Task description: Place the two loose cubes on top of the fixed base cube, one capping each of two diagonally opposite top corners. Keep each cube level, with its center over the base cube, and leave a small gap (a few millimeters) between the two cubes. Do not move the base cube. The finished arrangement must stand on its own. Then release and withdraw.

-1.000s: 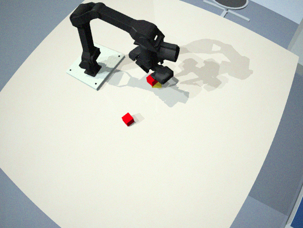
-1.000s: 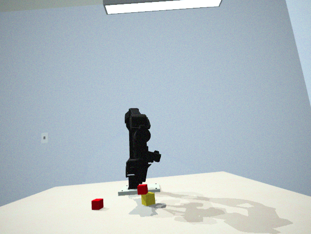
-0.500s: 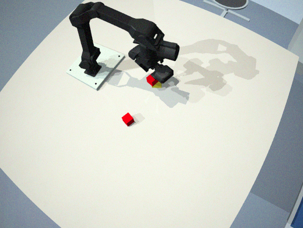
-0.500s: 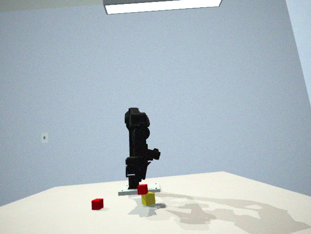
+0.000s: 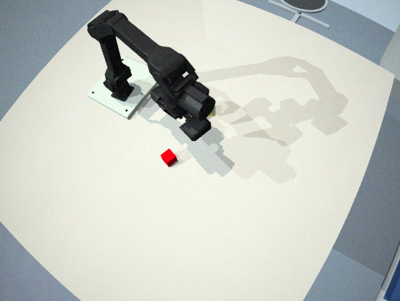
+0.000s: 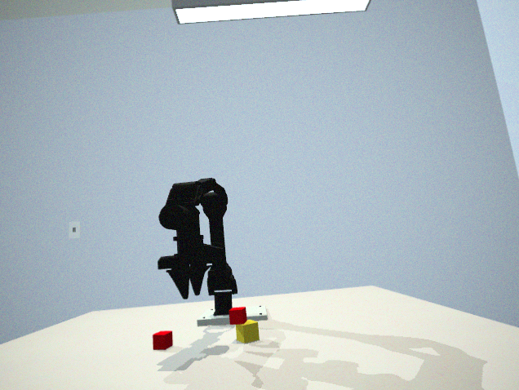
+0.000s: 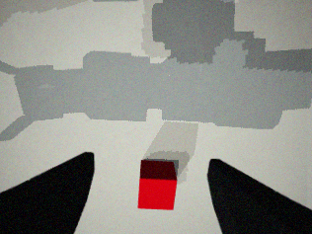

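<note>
The yellow base cube (image 6: 247, 331) (image 5: 211, 111) stands on the table, mostly hidden by the arm in the top view. One red cube (image 6: 237, 315) rests on its top, at the left corner in the exterior view, and looks level; it overhangs the base there. The arm hides it in the top view. The other red cube (image 5: 168, 157) (image 6: 161, 339) (image 7: 157, 194) sits on the table apart from the base. My gripper (image 6: 191, 295) (image 7: 152, 164) is open and empty, raised well above the table. In the wrist view the table cube shows between and beyond its fingers.
The arm's pale mounting plate (image 5: 142, 72) (image 6: 210, 321) is behind the cubes in the exterior view. The arm casts broad shadows across the table (image 5: 161, 226). A round-topped stand (image 5: 299, 14) is beyond the table's far edge.
</note>
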`<state>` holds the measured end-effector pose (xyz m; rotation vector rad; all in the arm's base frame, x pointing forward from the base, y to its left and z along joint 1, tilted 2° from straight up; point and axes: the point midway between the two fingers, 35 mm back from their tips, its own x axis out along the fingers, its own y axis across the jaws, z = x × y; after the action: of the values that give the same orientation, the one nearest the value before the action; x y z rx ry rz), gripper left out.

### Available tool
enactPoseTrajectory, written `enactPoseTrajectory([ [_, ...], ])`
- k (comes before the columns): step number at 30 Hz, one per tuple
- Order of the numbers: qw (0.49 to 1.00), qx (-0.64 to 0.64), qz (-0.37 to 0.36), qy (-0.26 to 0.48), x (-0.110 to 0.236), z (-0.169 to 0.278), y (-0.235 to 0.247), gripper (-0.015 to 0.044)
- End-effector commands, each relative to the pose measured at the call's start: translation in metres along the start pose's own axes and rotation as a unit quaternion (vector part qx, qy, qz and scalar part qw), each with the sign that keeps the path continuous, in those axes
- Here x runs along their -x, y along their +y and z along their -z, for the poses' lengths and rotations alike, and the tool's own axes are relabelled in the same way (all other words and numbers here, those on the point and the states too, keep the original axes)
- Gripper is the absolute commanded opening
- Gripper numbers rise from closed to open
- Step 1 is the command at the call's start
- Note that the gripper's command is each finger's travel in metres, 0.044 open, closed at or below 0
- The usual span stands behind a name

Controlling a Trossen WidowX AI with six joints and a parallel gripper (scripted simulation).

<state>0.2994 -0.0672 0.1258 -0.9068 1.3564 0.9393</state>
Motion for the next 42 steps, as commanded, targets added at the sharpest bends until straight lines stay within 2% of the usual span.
enactPoseTrajectory([
  [1,1.0,-0.004,0.002,0.004,0.007,0.034,-0.009,0.0265],
  [8,1.0,-0.003,0.0,0.004,0.016,0.077,-0.011,0.0265],
  [12,1.0,-0.003,0.0,0.004,0.011,0.077,-0.011,0.0265],
  [20,1.0,-0.003,0.0,0.004,-0.045,0.077,-0.011,0.0265],
  [42,1.0,-0.004,0.0,0.004,-0.074,0.077,-0.011,0.0265],
])
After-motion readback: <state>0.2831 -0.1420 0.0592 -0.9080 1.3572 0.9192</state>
